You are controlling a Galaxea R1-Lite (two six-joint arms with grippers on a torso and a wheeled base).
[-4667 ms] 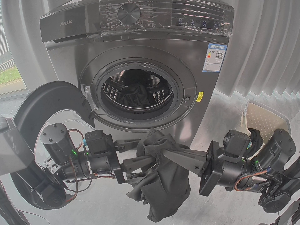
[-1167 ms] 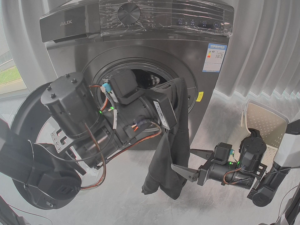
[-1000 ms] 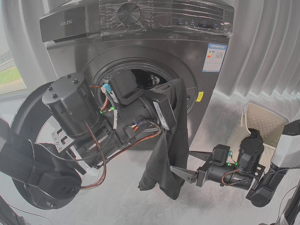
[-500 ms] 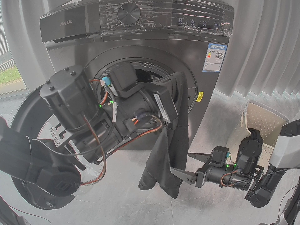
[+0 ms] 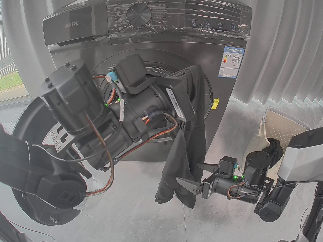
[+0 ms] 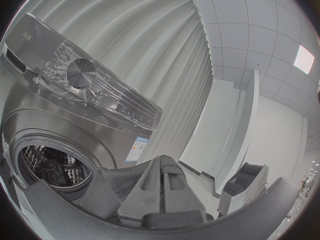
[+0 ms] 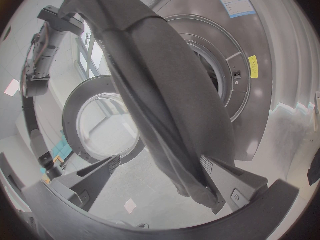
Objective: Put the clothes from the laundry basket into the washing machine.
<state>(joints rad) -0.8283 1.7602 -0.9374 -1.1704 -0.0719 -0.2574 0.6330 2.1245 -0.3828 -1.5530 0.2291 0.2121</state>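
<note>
Head view says midway — left gripper (image 6: 162,170) pinches the dark garment (image 5: 188,131) hanging before the open washing machine (image 5: 151,52), not yet inside, right gripper (image 5: 188,173) spread wide by its hem — another dark piece (image 6: 50,172) lies in the drum (image 6: 31,155).

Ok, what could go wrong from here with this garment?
The dark garment hangs from the left claw far below the drum opening, so its tail may drape outside the rim. The open right claw straddles the lower end and might snag it.
</note>
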